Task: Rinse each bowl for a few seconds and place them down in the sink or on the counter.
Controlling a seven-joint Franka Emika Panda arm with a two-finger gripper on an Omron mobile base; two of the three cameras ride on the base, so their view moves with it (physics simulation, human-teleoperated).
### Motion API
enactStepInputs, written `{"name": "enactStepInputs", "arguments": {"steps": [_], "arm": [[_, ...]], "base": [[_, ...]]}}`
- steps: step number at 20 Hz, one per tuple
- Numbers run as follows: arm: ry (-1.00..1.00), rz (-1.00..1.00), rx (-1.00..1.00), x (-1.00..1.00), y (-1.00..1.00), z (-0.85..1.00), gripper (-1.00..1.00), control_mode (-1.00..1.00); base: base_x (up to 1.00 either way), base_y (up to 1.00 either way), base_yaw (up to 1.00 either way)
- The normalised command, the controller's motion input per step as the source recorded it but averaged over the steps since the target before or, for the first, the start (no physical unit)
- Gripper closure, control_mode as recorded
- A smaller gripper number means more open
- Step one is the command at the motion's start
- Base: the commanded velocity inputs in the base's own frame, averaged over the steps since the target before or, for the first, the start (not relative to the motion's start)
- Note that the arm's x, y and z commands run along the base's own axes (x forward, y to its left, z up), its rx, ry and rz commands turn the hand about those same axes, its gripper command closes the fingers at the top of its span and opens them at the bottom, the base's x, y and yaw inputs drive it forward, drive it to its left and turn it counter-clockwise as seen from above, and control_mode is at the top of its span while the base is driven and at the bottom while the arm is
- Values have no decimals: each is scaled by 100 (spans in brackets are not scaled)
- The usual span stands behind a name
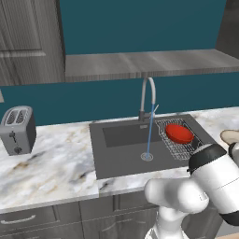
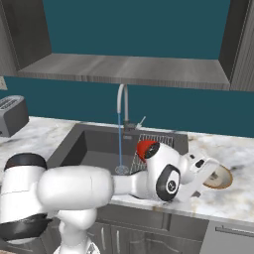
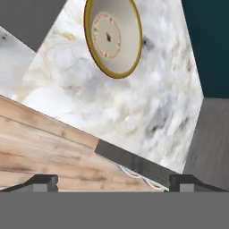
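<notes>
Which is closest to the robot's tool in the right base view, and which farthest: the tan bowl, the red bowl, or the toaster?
1. Tan bowl, on the counter right beside the open tool.
2. Red bowl, in the wire basket at the sink's right side.
3. Toaster, far left on the counter.

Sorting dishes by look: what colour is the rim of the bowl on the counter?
Mustard yellow, around a pale cream inside; the tan bowl shows best in the hand view.
</notes>
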Motion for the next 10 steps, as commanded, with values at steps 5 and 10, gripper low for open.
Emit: {"name": "enactStepInputs", "arguments": {"steps": [5,10], "arm": [[-10,8,-1,-38,66,84,-100,-100],[-1,11,-4,-9,87,91,-100,-100]], "base": [[0,0,0],[0,0,0]]}}
